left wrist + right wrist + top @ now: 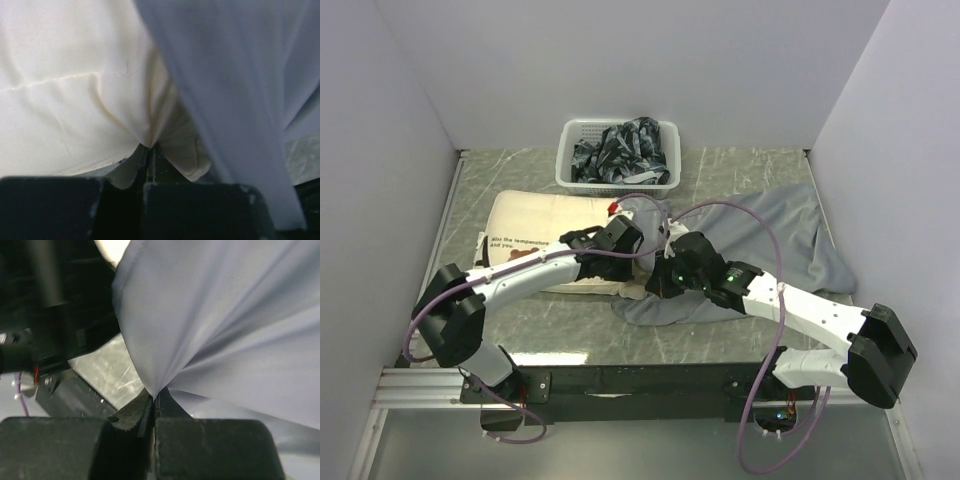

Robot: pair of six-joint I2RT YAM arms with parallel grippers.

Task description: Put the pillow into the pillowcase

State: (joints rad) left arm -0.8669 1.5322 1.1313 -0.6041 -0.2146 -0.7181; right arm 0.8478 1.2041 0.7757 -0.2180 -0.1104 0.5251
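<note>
The left hand is pinching a fold of the cream pillow, its fingers pressed together on the cloth. The grey pillowcase is draping just beside it at 3 o'clock. The right hand is clamping tight on a gathered edge of the pillowcase. On the desk, the pillow is lying toward 9 o'clock and the pillowcase is spreading toward 3 o'clock, the two meeting near the centre. A white basket is sitting at 12 o'clock.

White shells and black joints form the left arm and right arm. Purple cables loop above the black base rail; the left gripper and right gripper are scuffed black.
</note>
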